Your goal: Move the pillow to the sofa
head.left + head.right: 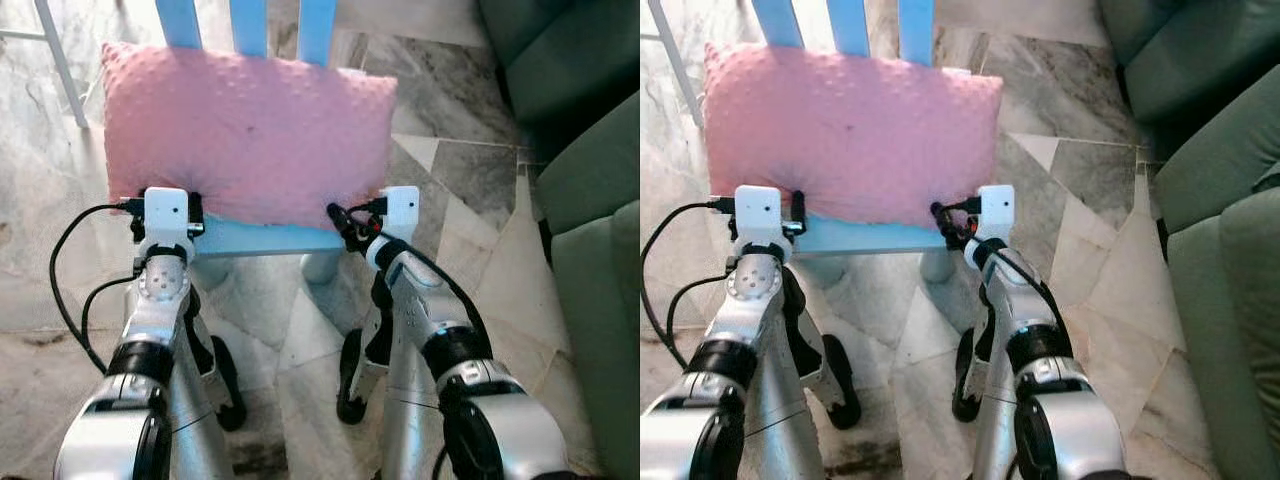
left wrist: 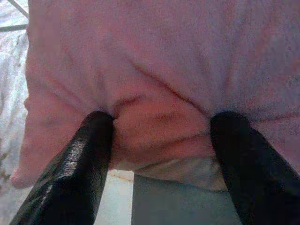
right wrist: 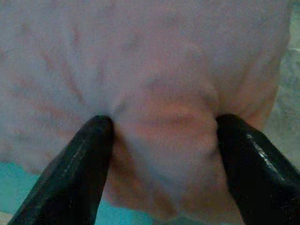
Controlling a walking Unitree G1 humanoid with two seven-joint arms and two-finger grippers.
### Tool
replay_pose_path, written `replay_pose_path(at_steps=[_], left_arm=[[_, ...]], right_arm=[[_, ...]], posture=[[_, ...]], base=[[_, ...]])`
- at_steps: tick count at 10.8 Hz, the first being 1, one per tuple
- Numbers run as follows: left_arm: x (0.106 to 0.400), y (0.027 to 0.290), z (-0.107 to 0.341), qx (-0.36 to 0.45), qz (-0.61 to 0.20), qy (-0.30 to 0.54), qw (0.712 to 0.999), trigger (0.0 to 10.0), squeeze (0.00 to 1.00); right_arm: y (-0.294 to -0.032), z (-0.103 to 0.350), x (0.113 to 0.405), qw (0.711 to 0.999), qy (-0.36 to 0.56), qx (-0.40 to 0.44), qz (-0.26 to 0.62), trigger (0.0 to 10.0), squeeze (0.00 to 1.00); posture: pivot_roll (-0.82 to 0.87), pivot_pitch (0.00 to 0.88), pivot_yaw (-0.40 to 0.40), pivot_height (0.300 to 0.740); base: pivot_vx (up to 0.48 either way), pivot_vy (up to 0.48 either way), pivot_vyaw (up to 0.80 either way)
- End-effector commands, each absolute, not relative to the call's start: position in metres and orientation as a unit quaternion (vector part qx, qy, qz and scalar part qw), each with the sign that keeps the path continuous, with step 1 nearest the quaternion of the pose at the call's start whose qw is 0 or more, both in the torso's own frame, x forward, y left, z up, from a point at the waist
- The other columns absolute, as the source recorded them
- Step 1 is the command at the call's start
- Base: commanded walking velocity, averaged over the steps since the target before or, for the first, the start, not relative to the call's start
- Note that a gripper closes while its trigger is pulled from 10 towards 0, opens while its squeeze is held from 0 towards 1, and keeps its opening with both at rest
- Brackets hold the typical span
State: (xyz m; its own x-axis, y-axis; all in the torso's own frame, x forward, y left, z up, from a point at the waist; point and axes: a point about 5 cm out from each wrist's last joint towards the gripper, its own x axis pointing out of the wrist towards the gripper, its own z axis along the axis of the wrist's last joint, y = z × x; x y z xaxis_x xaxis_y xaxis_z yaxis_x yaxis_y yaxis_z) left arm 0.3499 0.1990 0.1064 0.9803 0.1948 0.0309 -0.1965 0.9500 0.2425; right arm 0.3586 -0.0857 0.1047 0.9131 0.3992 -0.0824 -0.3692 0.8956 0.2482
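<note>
The left gripper (image 2: 159, 154) has its two black fingers (image 2: 79, 164) pressed into the pink pillow (image 1: 245, 135), with a fold of the fabric bunched up between them, so it is clamped on the pillow near the pillow's front left corner. The right gripper (image 3: 161, 154) does the same near the front right corner: its fingers (image 3: 79, 164) sink into the soft cover and pinch a wrinkled ridge of it (the creases fan out from both fingertips). From the head views both silver arms reach forward side by side, each ending at the pillow's near edge.

The pillow lies flat on the seat of a light blue chair (image 1: 265, 238), covering most of the seat; a strip of the seat's front edge shows just below the pillow, between the two wrists. The pillow's far edge rests against the chair's blue back slats (image 1: 250, 25). The chair stands on a marble-patterned floor (image 1: 470, 190).

A green sofa (image 1: 1230, 200) stands to the right of the chair, apart from it, with bare floor between them. A thin white metal leg (image 1: 60, 60) shows at the far left, beside the pillow's far left corner.
</note>
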Motion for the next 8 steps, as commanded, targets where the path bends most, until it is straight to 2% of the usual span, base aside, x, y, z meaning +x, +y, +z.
replay_pose_path(at_steps=[1, 8], left_arm=[[0.3353, 0.1996, 0.0701, 0.121, 0.097, 0.074, 0.985, 0.0, 0.00], [0.3376, 0.1907, 0.0660, 0.114, 0.088, 0.066, 0.987, 0.0, 0.00]], right_arm=[[-0.0849, 0.0821, 0.3490, 0.966, 0.111, 0.127, 0.195, 0.0, 0.00], [-0.0910, 0.0743, 0.3486, 0.969, 0.117, 0.107, 0.189, 0.0, 0.00]], posture=[[0.01, 0.440, -0.137, 0.450], [-0.01, 0.446, -0.141, 0.450]], base=[[0.000, 0.000, 0.00], [0.000, 0.000, 0.00]])
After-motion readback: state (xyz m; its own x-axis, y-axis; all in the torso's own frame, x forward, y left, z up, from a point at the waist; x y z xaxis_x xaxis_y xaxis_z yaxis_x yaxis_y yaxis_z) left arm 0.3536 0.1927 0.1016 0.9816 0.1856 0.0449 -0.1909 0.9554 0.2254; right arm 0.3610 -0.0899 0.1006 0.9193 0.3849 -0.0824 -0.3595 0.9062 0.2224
